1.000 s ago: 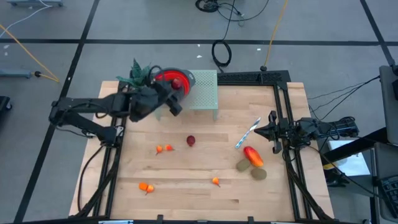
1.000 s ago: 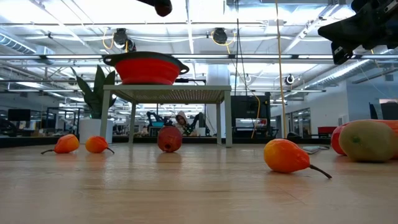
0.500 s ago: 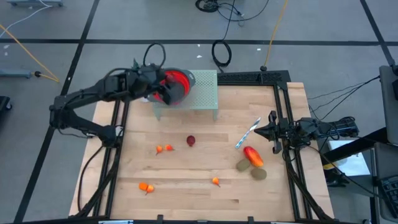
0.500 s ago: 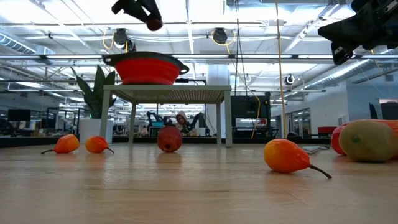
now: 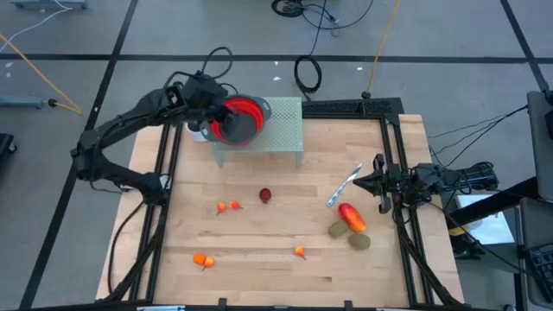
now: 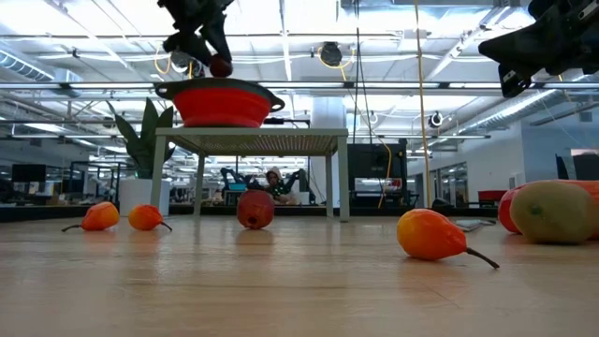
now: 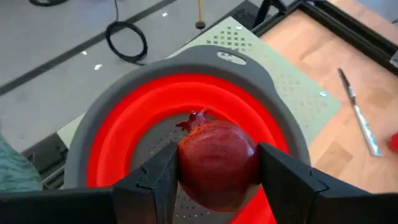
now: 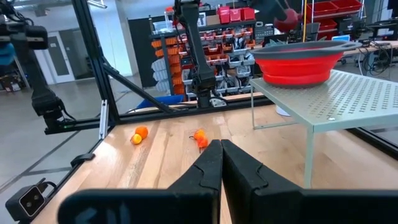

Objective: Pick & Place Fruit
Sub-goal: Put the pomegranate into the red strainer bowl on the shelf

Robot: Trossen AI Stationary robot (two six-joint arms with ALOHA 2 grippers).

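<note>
Left wrist view: dark-red round fruit (image 7: 217, 163) (stubby crown), in left claw (image 7: 217, 186).

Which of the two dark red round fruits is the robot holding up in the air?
The dark red fruit clamped in the left gripper, right above the red bowl. The other dark red one lies alone on the table.

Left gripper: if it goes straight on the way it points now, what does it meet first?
Probably the red bowl: the left gripper, shut on a dark red fruit, points down into it, so the fruit would touch the bowl's grey floor first.
</note>
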